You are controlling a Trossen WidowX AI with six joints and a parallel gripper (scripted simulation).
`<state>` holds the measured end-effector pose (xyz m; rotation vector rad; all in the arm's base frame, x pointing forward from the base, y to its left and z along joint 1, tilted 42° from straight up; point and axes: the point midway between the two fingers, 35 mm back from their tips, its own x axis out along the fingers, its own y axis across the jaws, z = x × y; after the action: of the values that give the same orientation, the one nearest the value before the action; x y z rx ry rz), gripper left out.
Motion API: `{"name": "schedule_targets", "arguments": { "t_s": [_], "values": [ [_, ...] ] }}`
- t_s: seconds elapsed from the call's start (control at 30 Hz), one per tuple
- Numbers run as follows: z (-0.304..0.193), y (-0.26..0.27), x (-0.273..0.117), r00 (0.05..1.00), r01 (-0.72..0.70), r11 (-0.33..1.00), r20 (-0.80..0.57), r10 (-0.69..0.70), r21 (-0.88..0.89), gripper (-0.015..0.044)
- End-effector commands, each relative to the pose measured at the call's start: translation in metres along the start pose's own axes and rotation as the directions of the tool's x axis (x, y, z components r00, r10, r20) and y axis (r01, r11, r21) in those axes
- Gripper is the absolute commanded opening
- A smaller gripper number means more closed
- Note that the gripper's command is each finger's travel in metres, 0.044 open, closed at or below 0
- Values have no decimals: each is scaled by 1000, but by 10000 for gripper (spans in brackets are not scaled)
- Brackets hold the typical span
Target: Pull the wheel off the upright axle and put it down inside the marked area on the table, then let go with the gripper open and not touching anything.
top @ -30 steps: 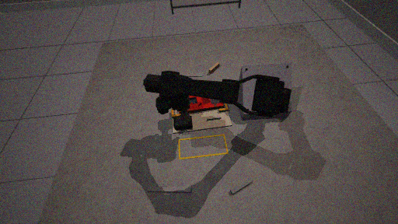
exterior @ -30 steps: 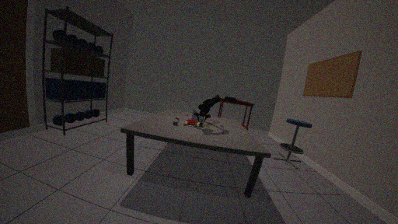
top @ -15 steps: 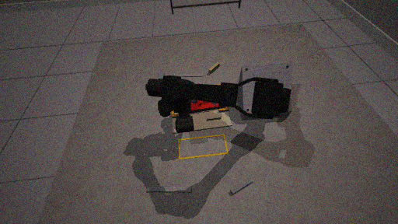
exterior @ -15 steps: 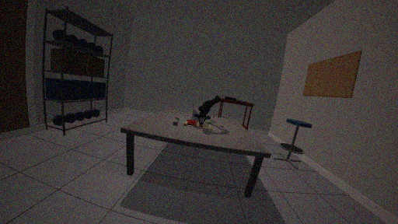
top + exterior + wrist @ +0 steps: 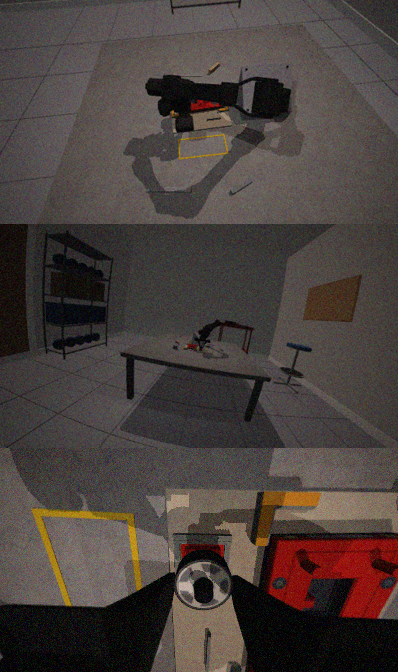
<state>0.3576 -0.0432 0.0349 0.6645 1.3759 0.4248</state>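
gripper: the gripper (image 5: 202, 585) points down over the beige board, its two black fingers closed on the wheel, one on each side of the rim; in the top view the arm (image 5: 202, 93) reaches across from its base and hides most of the grasp.
wheel: the wheel (image 5: 203, 583) is grey and round with a dark hub, seen face-on from above in the wrist view, clamped between the fingers; whether it is clear of the axle cannot be told, since the axle is hidden beneath it.
board: the beige board (image 5: 200, 638) lies flat on the table, with a narrow slot in it below the wheel; a small red patch in a grey frame (image 5: 202, 548) shows just beyond the wheel.
red part: a red block (image 5: 330, 575) with dark recesses sits on the board, just beside the wheel toward the right of the wrist view; an orange corner bracket (image 5: 275, 510) stands at its far corner.
marked area: the yellow rectangle (image 5: 203, 146) is drawn on the table just beside the board, on the near side in the top view; nothing lies inside it but shadow.
table: the grey table (image 5: 233, 368) stands on dark legs on a mat.
loose bits: a small wooden block (image 5: 213, 67) lies beyond the arm, a thin grey angled piece (image 5: 240, 188) well past the marked area.
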Motion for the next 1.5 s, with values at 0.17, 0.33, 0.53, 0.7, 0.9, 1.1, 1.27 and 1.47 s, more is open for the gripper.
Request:
{"name": "schedule_targets", "arguments": {
  "t_s": [0.17, 0.33, 0.53, 0.7, 0.9, 1.1, 1.27, 1.47],
  "values": [
    [1, 0, -3, 1000, 1, 1000, 1, -1, -5, 0],
    [1, 0, -5, 1000, 1, 1000, 2, -1, -5, 0],
    [1, 0, -7, 1000, 1, 1000, 2, -1, -4, 0],
    [1, 0, -9, 1000, 0, 1000, 2, 0, -4, 0],
    [1, 0, -11, 1000, 0, 1000, 3, 0, -4, 0],
    [1, 0, -13, 1000, 0, 1000, 3, 0, -3, 0],
    [1, 0, -14, 1000, 0, 1000, 3, 0, -3, 0],
    [1, 0, -16, 1000, 0, 1000, 4, 1, -2, 0]
  ]
}}
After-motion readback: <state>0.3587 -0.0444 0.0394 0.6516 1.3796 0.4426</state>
